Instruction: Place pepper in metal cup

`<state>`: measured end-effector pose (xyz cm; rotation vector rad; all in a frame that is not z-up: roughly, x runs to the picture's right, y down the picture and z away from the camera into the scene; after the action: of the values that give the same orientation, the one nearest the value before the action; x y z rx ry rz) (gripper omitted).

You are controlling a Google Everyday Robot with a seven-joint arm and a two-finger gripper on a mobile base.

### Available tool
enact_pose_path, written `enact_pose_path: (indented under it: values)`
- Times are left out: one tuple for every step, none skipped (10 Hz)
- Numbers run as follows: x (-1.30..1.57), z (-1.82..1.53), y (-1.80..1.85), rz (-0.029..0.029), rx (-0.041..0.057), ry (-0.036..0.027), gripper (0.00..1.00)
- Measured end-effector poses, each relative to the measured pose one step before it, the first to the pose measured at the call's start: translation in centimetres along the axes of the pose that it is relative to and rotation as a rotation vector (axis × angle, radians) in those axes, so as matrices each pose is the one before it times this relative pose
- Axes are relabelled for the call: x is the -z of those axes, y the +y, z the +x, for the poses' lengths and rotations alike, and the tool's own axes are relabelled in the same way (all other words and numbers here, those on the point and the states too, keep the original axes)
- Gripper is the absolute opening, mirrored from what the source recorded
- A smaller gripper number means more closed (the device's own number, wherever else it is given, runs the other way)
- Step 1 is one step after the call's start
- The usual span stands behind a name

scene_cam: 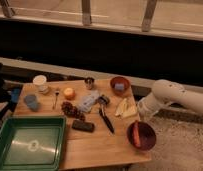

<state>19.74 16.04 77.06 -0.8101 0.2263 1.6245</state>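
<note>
While the slim pepper (136,134) lies in a round bowl (150,143), the gripper (141,113) hovers nearby, fingers seemingly apart.

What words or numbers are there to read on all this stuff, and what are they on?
No text can be read anywhere.
On the green plastic tray: a pale mark on its floor, too blurred to read.
On the flat grey packet: any print is too blurred to read.
On the gripper, at the right edge of the wooden table beside the pale yellow slices: no label shows.
</note>
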Motion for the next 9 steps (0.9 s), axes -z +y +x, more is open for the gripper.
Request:
enact_pose_path:
  values:
    - [-0.354, 0.035, 0.085, -0.00169, 0.00171, 0.00833, 0.80]
    - [-0.255, -0.002, 0.114, 0.00039, 0.00337, 0.00500, 0.79]
    - [-0.399, 0.076, 0.246, 0.00689, 0.01290, 0.00746, 0.68]
    - [-0.172, 0.067, 0.076, 0.00470, 0.00345, 0.00264, 0.60]
    - [-0.117, -0.086, -0.010, 0.00301, 0.00109, -0.00472, 0.52]
    - [-0.223, 0.121, 0.010, 0.00402, 0.00183, 0.00662, 0.41]
    - [-0.326, -0.108, 0.046, 0.00400, 0.00294, 0.00458, 0.30]
    - [-0.196, -0.150, 0.137, 0.00106, 0.00377, 0.00215, 0.21]
    - [-0.067, -0.087, -0.081, 0.00124, -0.00081, 0.00064, 0.13]
